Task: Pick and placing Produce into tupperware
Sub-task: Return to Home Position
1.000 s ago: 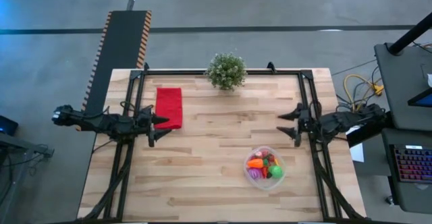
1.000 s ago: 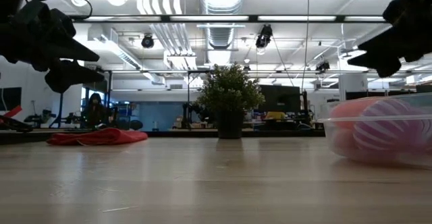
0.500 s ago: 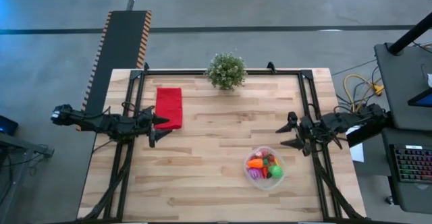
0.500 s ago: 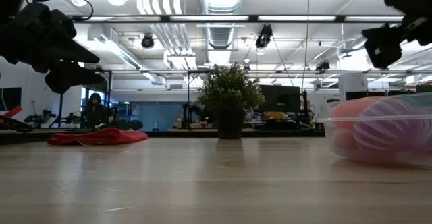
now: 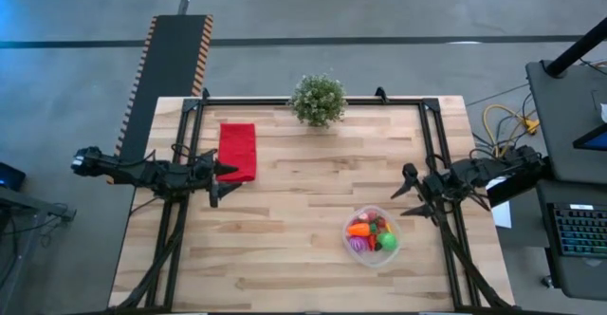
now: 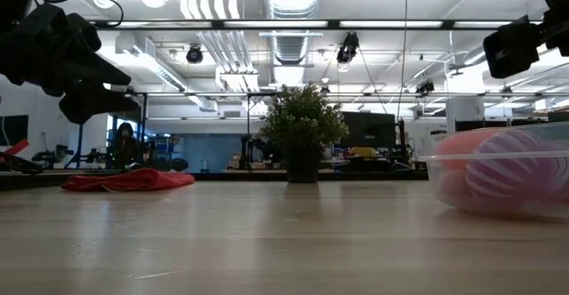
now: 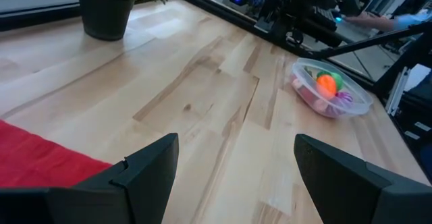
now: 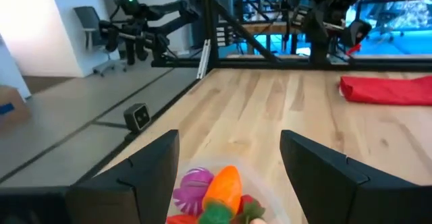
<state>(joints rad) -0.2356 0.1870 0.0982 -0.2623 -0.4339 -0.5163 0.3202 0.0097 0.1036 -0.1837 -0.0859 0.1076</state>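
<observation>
The clear round tupperware (image 5: 373, 236) stands on the table's near right part with the produce inside: an orange piece (image 5: 359, 229), a green one (image 5: 387, 242), a purple one (image 5: 358, 245) and red bits. It also shows in the left wrist view (image 7: 331, 89), the right wrist view (image 8: 216, 190) and the low view (image 6: 502, 175). My right gripper (image 5: 410, 192) hangs open above the table's right edge, just beyond the tupperware's far right side, empty. My left gripper (image 5: 219, 180) hangs open at the left edge beside the red cloth, empty.
A folded red cloth (image 5: 237, 151) lies at the far left and a potted green plant (image 5: 318, 99) stands at the far edge's middle. Bare wood lies between them and the tupperware. Black frame rails (image 5: 432, 144) run along the table's sides.
My right gripper has swung at the wrist toward the table's near edge, from pointing at the table's middle to pointing toward the tupperware, while staying open above the right edge. The tupperware and produce have not moved.
</observation>
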